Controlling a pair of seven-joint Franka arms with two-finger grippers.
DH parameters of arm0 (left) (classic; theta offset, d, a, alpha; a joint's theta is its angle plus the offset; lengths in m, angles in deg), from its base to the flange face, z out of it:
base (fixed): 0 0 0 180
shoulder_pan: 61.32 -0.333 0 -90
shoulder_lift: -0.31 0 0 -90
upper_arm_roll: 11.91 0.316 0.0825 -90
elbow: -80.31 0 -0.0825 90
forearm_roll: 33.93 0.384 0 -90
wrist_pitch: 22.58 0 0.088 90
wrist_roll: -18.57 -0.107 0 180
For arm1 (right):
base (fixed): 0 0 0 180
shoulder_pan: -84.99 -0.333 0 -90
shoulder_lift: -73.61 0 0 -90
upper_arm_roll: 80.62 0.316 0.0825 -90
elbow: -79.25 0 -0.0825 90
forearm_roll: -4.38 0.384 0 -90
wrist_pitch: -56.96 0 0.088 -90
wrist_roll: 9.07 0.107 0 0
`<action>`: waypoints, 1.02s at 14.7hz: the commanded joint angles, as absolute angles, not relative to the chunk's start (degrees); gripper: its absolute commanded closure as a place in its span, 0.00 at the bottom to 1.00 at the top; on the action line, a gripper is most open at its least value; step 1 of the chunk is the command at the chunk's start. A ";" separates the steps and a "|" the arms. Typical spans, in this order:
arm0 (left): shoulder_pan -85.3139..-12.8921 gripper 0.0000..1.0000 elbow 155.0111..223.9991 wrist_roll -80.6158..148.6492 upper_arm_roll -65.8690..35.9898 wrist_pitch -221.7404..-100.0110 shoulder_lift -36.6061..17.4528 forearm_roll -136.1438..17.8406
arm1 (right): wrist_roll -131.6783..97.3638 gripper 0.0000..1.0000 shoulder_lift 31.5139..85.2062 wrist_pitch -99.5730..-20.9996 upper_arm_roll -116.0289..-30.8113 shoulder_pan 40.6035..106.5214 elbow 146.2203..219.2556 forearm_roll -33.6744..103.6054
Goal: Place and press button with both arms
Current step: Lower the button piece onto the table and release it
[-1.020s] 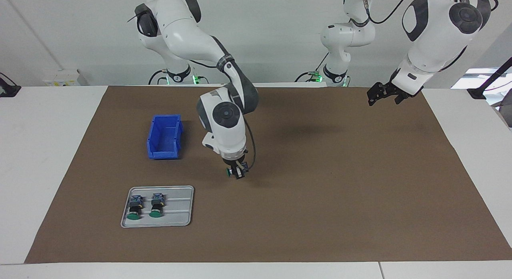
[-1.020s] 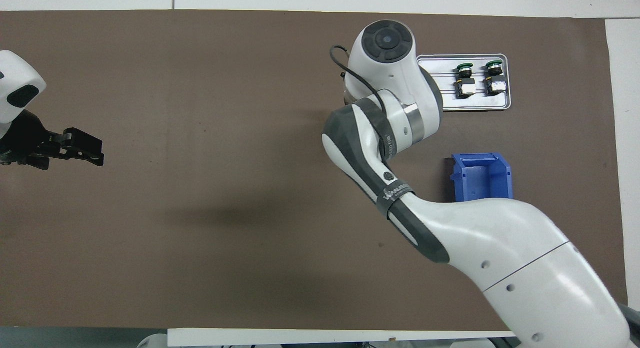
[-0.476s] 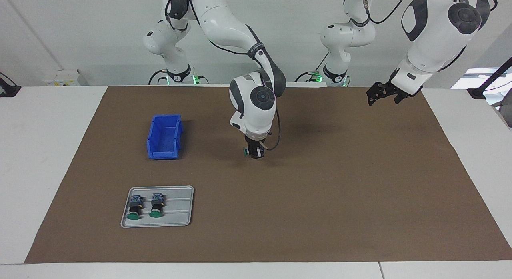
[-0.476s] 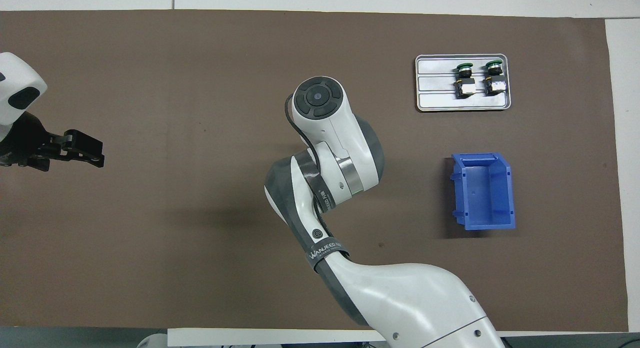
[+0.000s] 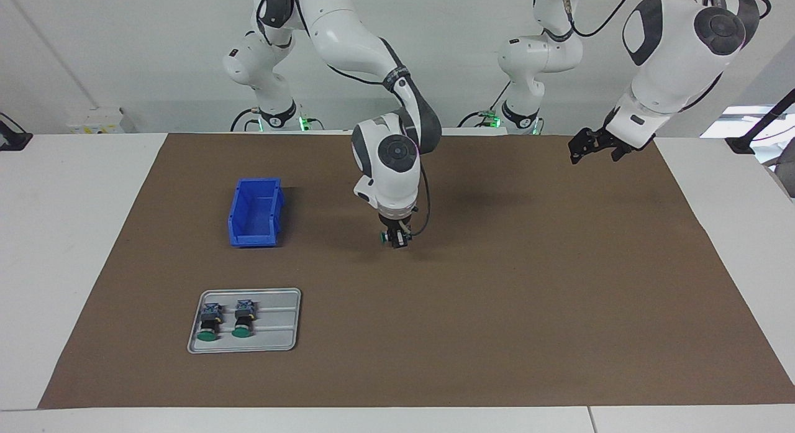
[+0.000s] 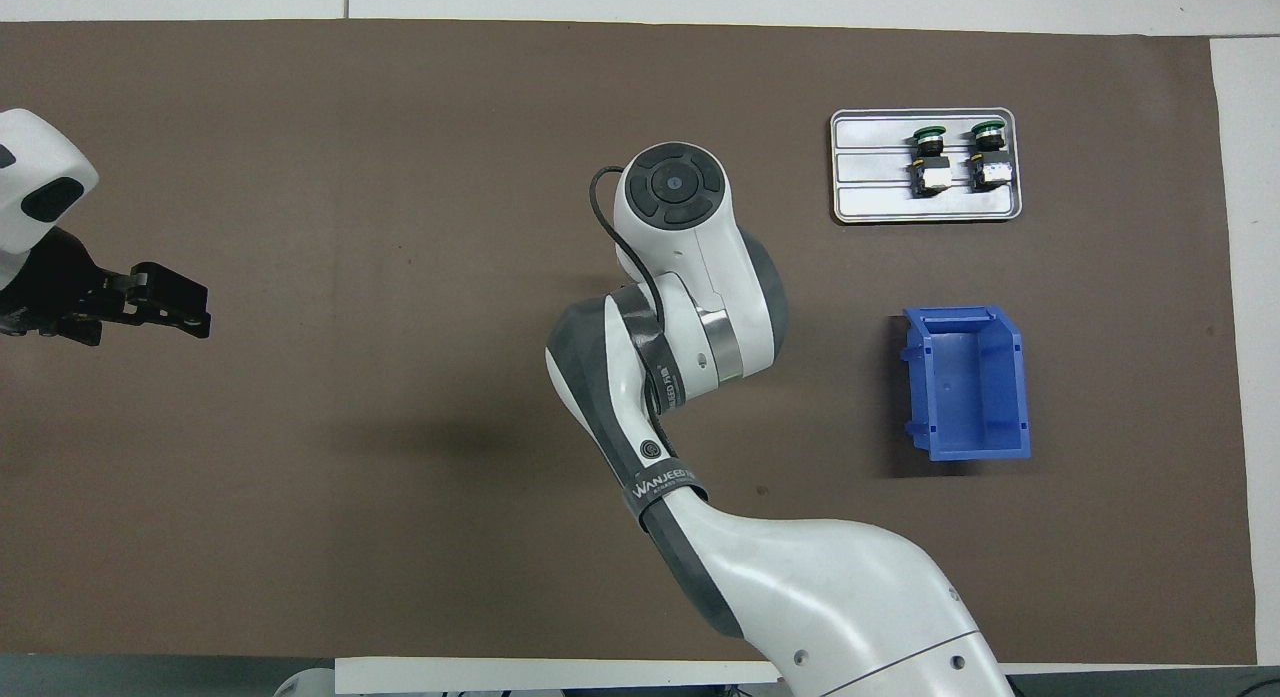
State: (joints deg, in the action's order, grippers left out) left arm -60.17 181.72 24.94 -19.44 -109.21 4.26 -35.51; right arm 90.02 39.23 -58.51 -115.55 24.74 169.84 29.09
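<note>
My right gripper [image 5: 395, 241] hangs low over the middle of the brown mat [image 5: 497, 296], shut on a button [image 5: 386, 237] whose green cap pokes out sideways toward the bin. I cannot tell whether the button touches the mat. In the overhead view the right arm's wrist [image 6: 672, 192] hides both this gripper and the button. My left gripper [image 5: 587, 148] [image 6: 172, 307] waits in the air over the mat near the left arm's end, open and holding nothing.
A grey tray [image 5: 279, 324] [image 6: 870, 177], the thing farthest from the robots at the right arm's end, holds two more green-capped buttons [image 5: 208, 324] [image 6: 930, 157] side by side. An empty blue bin [image 5: 239, 231] [image 6: 965, 387] sits nearer to the robots than the tray.
The right gripper carried the button from beside the tray to the mat's middle, then settled with a small shift. The left arm has barely moved.
</note>
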 commanded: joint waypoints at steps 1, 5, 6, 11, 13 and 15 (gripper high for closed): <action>-60.09 0.00 184.28 24.46 -19.47 -110.65 6.37 -35.42 | 87.97 0.75 39.42 -62.12 -116.74 24.26 173.72 31.88; -60.09 0.00 184.37 24.46 -19.47 -110.91 6.37 -35.42 | 87.08 0.75 39.69 -62.48 -116.92 22.67 176.02 32.06; -60.09 0.00 184.37 24.46 -19.47 -110.91 6.37 -35.42 | 87.08 0.75 39.77 -62.48 -116.92 22.67 176.02 32.06; -60.09 0.00 184.37 24.46 -19.47 -110.91 6.37 -35.42 | 87.17 0.60 39.86 -64.23 -117.97 20.13 177.68 32.68; -60.09 0.00 184.37 24.46 -19.47 -110.91 6.37 -35.42 | 87.26 0.55 39.86 -65.12 -117.97 19.60 178.48 32.68; -60.09 0.00 184.37 24.46 -19.47 -110.91 6.37 -35.42 | 87.43 0.44 39.95 -65.12 -117.97 19.51 178.74 32.68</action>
